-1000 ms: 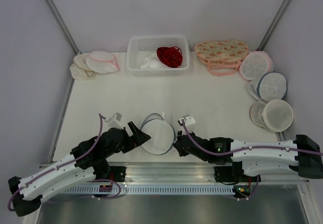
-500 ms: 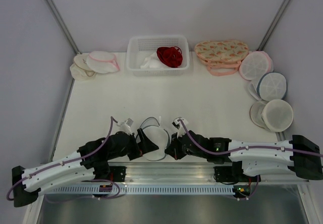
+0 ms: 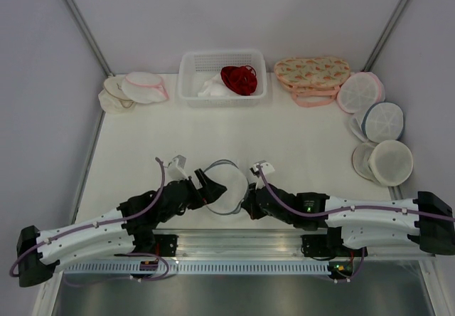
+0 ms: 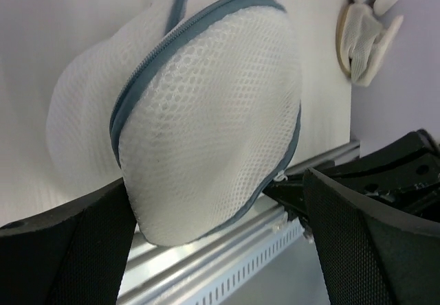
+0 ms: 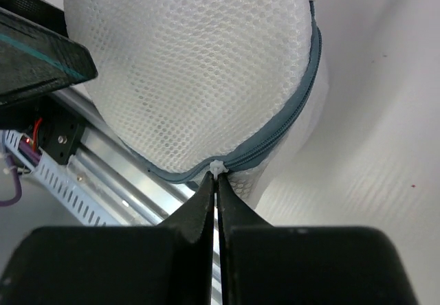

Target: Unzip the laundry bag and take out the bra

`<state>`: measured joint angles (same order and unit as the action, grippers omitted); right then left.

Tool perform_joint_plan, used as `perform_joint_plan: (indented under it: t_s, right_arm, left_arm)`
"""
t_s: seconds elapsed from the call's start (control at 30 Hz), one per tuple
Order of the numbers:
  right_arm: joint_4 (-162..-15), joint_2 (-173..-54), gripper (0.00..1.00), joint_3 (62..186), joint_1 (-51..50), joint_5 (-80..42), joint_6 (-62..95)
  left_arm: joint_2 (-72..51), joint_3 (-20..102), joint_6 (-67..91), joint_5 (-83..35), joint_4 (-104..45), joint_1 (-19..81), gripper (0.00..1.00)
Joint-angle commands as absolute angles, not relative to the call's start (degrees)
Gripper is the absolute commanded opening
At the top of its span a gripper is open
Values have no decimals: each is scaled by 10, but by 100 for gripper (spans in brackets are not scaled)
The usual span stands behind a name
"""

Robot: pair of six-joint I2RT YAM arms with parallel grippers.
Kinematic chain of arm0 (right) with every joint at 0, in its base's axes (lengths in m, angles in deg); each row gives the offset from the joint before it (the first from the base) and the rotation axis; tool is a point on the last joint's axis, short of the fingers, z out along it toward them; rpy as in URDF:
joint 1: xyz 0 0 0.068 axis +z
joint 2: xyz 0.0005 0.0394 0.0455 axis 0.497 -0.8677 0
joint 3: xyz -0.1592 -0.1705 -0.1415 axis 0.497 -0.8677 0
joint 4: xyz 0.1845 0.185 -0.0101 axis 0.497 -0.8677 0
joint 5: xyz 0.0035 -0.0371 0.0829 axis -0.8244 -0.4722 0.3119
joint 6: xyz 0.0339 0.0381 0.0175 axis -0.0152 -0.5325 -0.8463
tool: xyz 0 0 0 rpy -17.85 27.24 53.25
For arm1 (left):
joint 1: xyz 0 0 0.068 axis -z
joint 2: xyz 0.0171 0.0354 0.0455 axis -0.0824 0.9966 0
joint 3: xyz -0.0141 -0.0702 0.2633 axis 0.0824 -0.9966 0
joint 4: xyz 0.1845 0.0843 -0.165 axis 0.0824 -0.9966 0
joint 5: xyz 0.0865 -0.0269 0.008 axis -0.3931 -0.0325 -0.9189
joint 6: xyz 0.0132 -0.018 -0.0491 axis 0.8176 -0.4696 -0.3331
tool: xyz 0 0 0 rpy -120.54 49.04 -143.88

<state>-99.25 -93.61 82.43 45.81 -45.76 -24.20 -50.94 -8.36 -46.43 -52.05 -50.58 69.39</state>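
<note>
The laundry bag (image 3: 226, 184), white mesh with a grey-blue zipper rim, stands tilted on edge near the table's front edge, between both grippers. My left gripper (image 3: 207, 186) is open, its jaws wide on either side of the bag (image 4: 206, 126). The bag touches one finger (image 4: 69, 250) and stands apart from the other. My right gripper (image 3: 247, 203) is shut on the small white zipper pull (image 5: 218, 167) at the bag's lower rim (image 5: 275, 140). The zipper looks closed. The bra is hidden.
A white basket (image 3: 189, 81) at the back holds a red lacy garment (image 3: 238, 79). A flowered pink pouch (image 3: 311, 77) and several round bags (image 3: 382, 122) lie at the back right, and a pink-rimmed bag (image 3: 144, 86) at the back left. The aluminium rail (image 3: 234, 241) runs just under the bag.
My left gripper has moved right, from beside the bag to around it. The bag was tipped up and pushed toward the front edge, then shifted back a little. The right gripper stays at the rim.
</note>
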Motion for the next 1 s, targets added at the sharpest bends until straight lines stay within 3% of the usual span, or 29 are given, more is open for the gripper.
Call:
perform_joint_plan:
  t_s: [0.0, 0.13, 0.3, 0.53, 0.7, 0.97]
  right_arm:
    - [-1048, -917, 0, 850, 458, -544, -263]
    - [-1057, -912, 0, 848, 458, -575, -278]
    - [-1062, -921, 0, 850, 458, -594, -292]
    - [-1083, -916, 0, 850, 457, -652, -315]
    - [-1098, -929, 0, 862, 457, -666, -321]
    - [-1087, -947, 1, 866, 451, -654, -319]
  left_arm:
    - [-469, -49, -364, -587, -372, 682, 100]
    - [-404, -18, -267, -577, -267, 633, 100]
    - [-323, 29, -246, -417, -243, 500, 99]
    - [-332, 116, -216, -517, -430, 494, 100]
    - [-357, 110, -235, -420, -559, 500, 100]
    - [-497, 40, -310, -333, -731, 520, 100]
